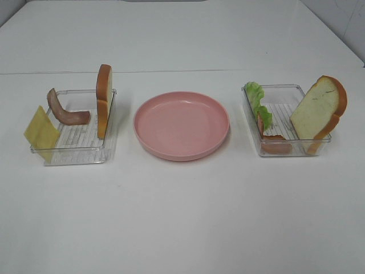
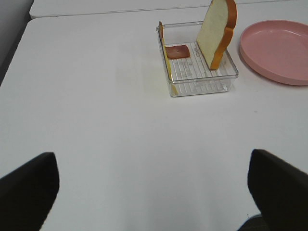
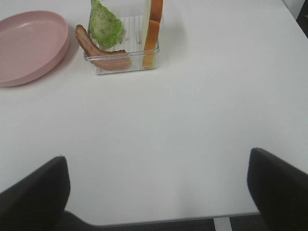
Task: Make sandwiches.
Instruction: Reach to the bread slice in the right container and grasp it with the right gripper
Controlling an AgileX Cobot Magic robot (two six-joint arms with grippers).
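Observation:
The pink plate (image 1: pixel 181 124) sits empty in the middle. The left clear tray (image 1: pixel 74 157) holds a yellow cheese square (image 1: pixel 41 132), a bacon strip (image 1: pixel 67 111) and an upright bread slice (image 1: pixel 103 100). The right clear tray (image 1: pixel 285 88) holds a green lettuce leaf (image 1: pixel 256 100), a bacon strip (image 1: pixel 274 140) and a leaning bread slice (image 1: pixel 319 108). No stack is assembled. My left gripper (image 2: pixel 154 192) is open and empty, well short of its tray (image 2: pixel 202 89). My right gripper (image 3: pixel 159 192) is open and empty, well short of the lettuce (image 3: pixel 106 24). Neither gripper shows in the exterior view.
A white table carries everything; a seam (image 1: pixel 182 71) crosses it behind the trays. The table's near edge (image 3: pixel 192 214) shows in the right wrist view, close under that gripper. The plate also shows in the left wrist view (image 2: pixel 279 50) and the right wrist view (image 3: pixel 29 45).

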